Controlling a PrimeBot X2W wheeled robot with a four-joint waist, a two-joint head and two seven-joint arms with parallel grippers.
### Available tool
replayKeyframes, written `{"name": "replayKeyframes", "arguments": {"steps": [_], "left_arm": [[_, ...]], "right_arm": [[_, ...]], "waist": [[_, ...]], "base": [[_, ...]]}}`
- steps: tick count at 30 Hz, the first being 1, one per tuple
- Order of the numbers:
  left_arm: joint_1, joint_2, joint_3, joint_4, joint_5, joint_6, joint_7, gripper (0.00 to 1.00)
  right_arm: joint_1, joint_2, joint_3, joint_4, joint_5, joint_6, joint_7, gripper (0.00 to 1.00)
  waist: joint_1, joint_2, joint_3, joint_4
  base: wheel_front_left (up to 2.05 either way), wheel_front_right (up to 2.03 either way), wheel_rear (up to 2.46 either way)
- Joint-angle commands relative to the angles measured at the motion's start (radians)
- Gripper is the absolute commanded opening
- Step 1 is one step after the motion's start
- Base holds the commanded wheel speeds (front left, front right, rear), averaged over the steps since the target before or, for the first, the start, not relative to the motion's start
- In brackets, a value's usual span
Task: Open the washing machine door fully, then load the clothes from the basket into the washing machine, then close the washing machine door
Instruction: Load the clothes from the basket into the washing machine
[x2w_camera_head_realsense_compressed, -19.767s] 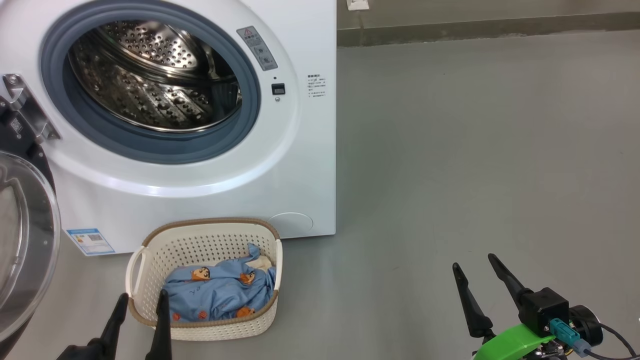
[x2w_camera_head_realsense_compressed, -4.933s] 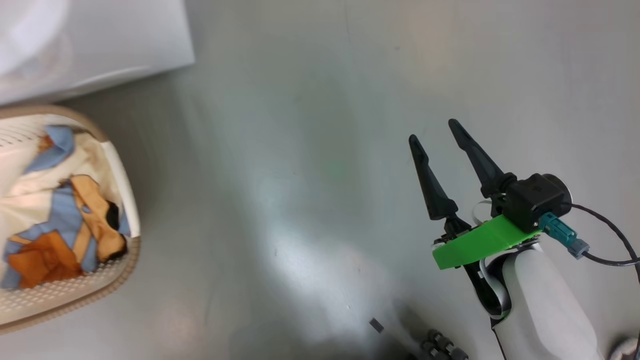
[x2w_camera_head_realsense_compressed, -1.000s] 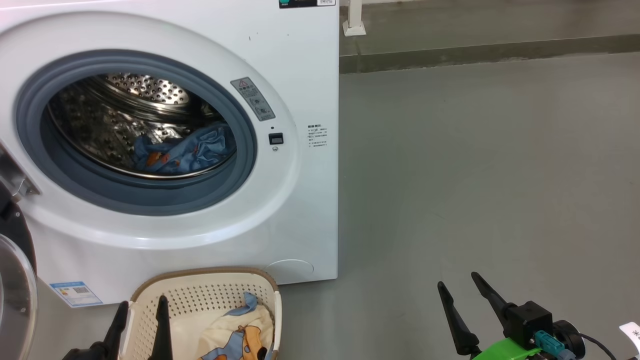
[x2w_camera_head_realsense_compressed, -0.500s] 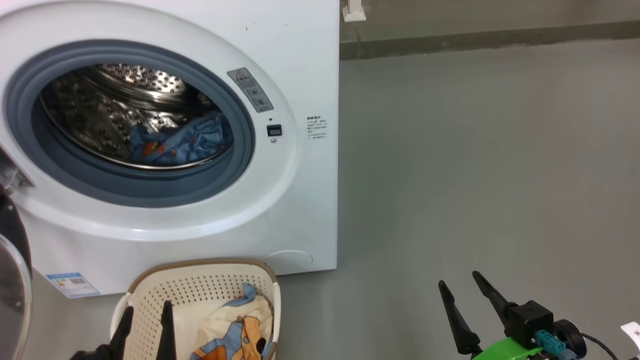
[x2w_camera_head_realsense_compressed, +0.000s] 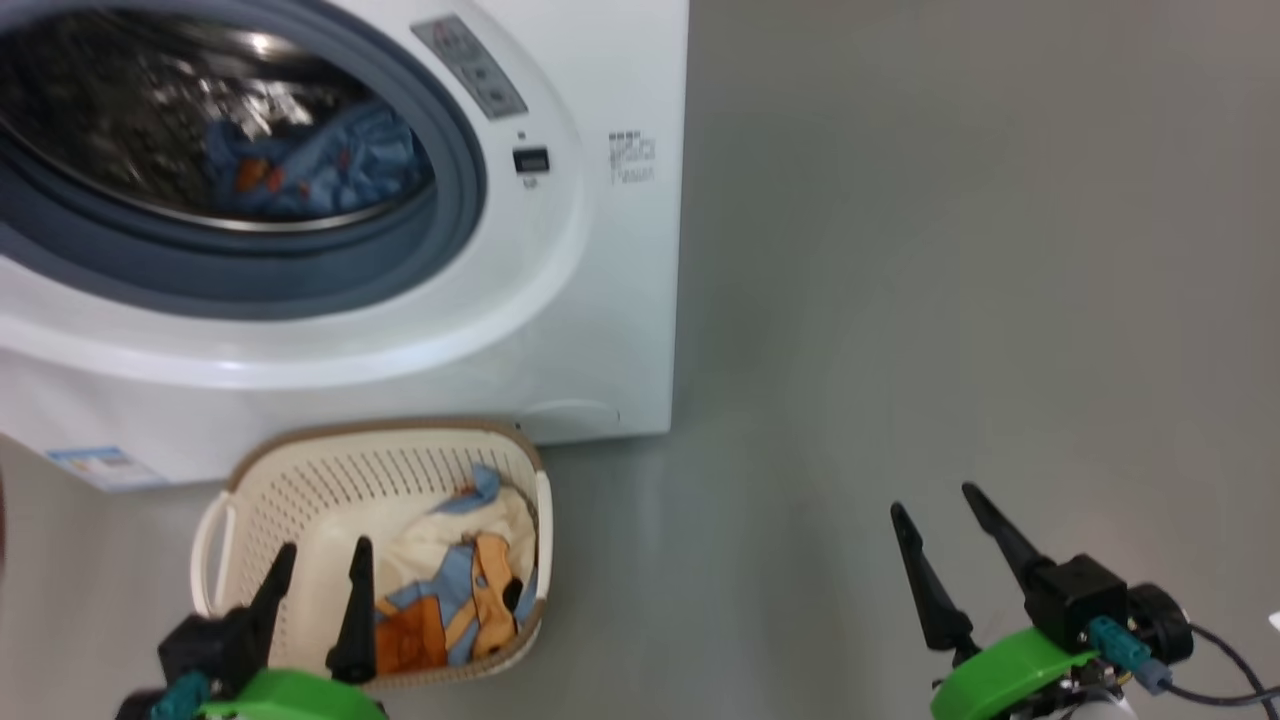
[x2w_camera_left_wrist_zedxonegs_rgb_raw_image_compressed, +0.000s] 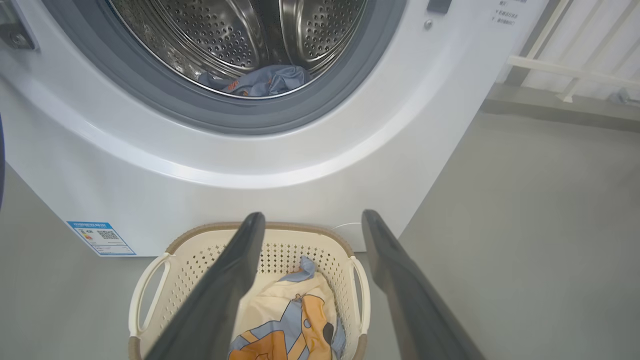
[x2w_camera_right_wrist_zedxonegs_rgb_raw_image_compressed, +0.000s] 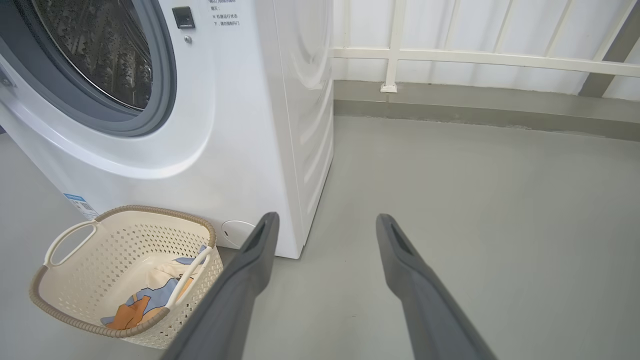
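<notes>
Nearest me, at 7 o'clock in the head view, my left gripper (x2w_camera_head_realsense_compressed: 323, 548) hangs with its 2 long dark fingers spread apart and nothing between them. It sits over the near rim of the small cream-white perforated plastic basket with the brown woven-look rim (x2w_camera_head_realsense_compressed: 380, 432), which I read as lining up for a grab. At 5 o'clock my right gripper (x2w_camera_head_realsense_compressed: 933, 500) is equally splayed and empty above the bare grey floor (x2w_camera_head_realsense_compressed: 900, 250), well apart from everything and, I think, parked out of the way. Low in the basket, toward its 3 o'clock wall, lies the cream, orange and light-blue patterned cloth (x2w_camera_head_realsense_compressed: 450, 600), not yet loaded. The basket stands just in front of the big white front-loading washing machine (x2w_camera_head_realsense_compressed: 600, 300) at 11 o'clock, close enough to keep each carry short. Past the grey rubber seal (x2w_camera_head_realsense_compressed: 440, 230), 1 light-blue garment (x2w_camera_left_wrist_zedxonegs_rgb_raw_image_compressed: 260, 82) rests at the 6 o'clock bottom of the perforated steel drum (x2w_camera_left_wrist_zedxonegs_rgb_raw_image_compressed: 225, 30). The mouth is uncovered, so I judge the door open and loading partway done.
</notes>
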Motion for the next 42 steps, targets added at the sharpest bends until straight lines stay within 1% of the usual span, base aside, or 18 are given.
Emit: {"name": "replayKeyframes", "arguments": {"steps": [1,4,8,9,13,18,21,23,24,27,34,38,42], "left_arm": [[-0.056,0.032,0.016,0.007,-0.006,-0.002,-0.006,1.0],[-0.118,0.058,-0.01,0.093,-0.004,-0.002,-0.006,1.0],[-0.217,0.076,-0.032,0.226,0.0,-0.002,-0.006,1.0],[-0.217,0.076,-0.032,0.226,0.0,-0.002,-0.006,1.0],[-0.315,0.096,-0.07,0.381,-0.029,-0.002,-0.001,1.0],[-0.443,0.142,-0.132,0.545,-0.067,-0.002,0.0,1.0],[-0.517,0.169,-0.172,0.629,-0.075,-0.002,0.019,1.0],[-0.568,0.185,-0.182,0.674,-0.085,-0.002,0.021,1.0],[-0.615,0.2,-0.197,0.719,-0.09,-0.002,0.035,1.0],[-0.676,0.218,-0.226,0.777,-0.1,-0.002,0.077,1.0],[-0.782,0.27,-0.267,0.862,-0.145,-0.002,0.147,1.0],[-0.826,0.288,-0.258,0.893,-0.192,-0.002,0.193,1.0],[-0.86,0.312,-0.26,0.914,-0.208,-0.002,0.22,1.0]], "right_arm": [[-0.035,0.001,0.02,-0.03,-0.011,0.003,-0.007,1.0],[-0.051,0.001,0.018,-0.041,-0.02,0.003,-0.007,1.0],[-0.068,0.001,0.014,-0.055,-0.031,0.003,-0.007,1.0],[-0.068,0.001,0.014,-0.055,-0.031,0.003,-0.007,1.0],[-0.085,0.001,0.015,-0.068,-0.032,0.003,-0.007,1.0],[-0.109,0.001,0.025,-0.084,-0.027,0.003,-0.007,1.0],[-0.117,0.001,0.025,-0.092,-0.026,0.003,-0.007,1.0],[-0.124,0.001,0.021,-0.099,-0.02,0.003,-0.007,1.0],[-0.13,0.001,0.021,-0.106,-0.015,0.003,-0.007,1.0],[-0.143,0.001,0.027,-0.117,-0.004,0.003,-0.007,1.0],[-0.164,0.001,0.042,-0.141,0.02,0.003,-0.007,1.0],[-0.171,0.001,0.045,-0.153,0.029,0.003,-0.008,1.0],[-0.178,0.001,0.052,-0.163,0.036,0.003,-0.008,1.0]], "waist": [[0.0,0.0,0.117,-0.002],[0.0,0.0,0.177,-0.007],[0.0,0.0,0.256,-0.022],[0.0,0.0,0.256,-0.022],[0.0,0.0,0.332,-0.045],[0.0,0.0,0.426,-0.084],[0.0,0.0,0.479,-0.106],[0.0,0.0,0.512,-0.12],[0.0,0.0,0.542,-0.134],[0.0,0.0,0.581,-0.154],[0.0,0.0,0.656,-0.202],[0.0,0.0,0.694,-0.222],[0.0,0.0,0.731,-0.241]], "base": [[0.0,0.0,0.0],[0.0,0.0,0.0],[0.0,0.0,0.0],[0.0,0.0,0.0],[0.0,0.0,0.0],[0.0,0.0,0.0],[0.0,0.0,0.0],[0.0,0.0,0.0],[0.0,0.0,0.0],[0.0,0.0,0.0],[0.0,0.0,0.0],[0.0,0.0,0.0],[0.0,0.0,0.0]]}}
